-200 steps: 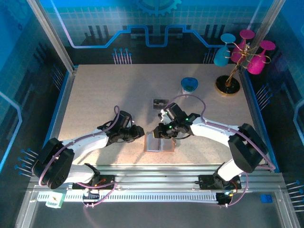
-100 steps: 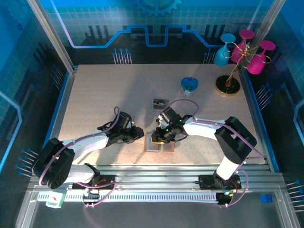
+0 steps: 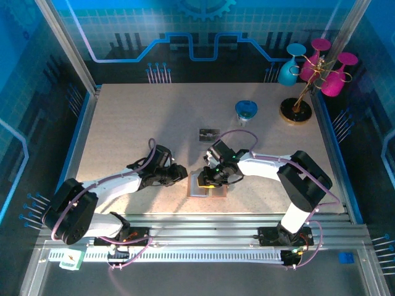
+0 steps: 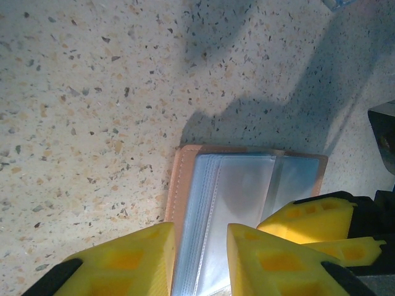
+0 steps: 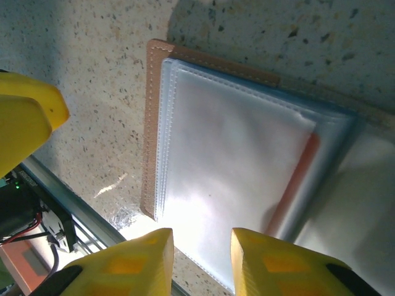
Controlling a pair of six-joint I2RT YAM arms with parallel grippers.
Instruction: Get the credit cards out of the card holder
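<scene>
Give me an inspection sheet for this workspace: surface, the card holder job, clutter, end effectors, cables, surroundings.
Surface: speckled beige table, no spills seen.
Job's things: card holder lies open and flat; clear sleeves look empty; dark card on the table beyond it.
Clutter: blue cup; goblet stand at the far right.
End effectors: left end effector hovers part open by the holder's left rim, gripping nothing; right end effector open over the sleeves.
Cables: purple cables run along both arms.
Surroundings: blue panel walls.
</scene>
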